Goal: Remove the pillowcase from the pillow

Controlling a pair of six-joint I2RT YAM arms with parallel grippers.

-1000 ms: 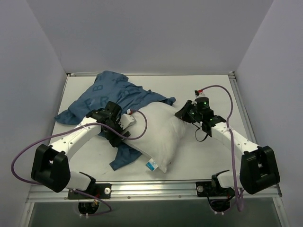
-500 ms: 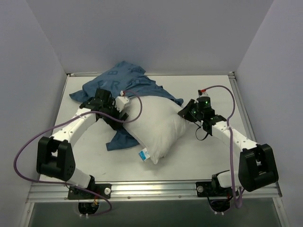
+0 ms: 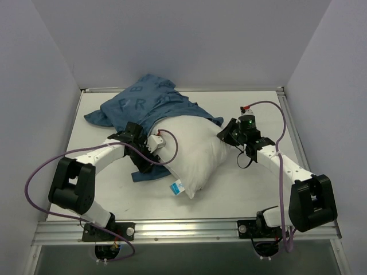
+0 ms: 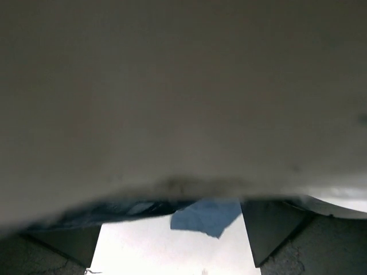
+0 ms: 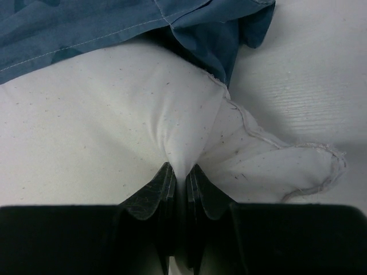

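Right hand [image 5: 179, 172] — tight on pillow [image 5: 109, 120] corner

I am seeing the pillow [image 5: 103, 114] as matt white woven cloth, flecked with fine dark lint. I am reading the pillowcase [image 5: 86, 23] as thin, creased matt blue cloth with pale hem stitching. The right gripper [image 5: 180, 172] is showing matt black plastic; the table [image 5: 309, 74] is showing a smooth white, faintly grained surface.
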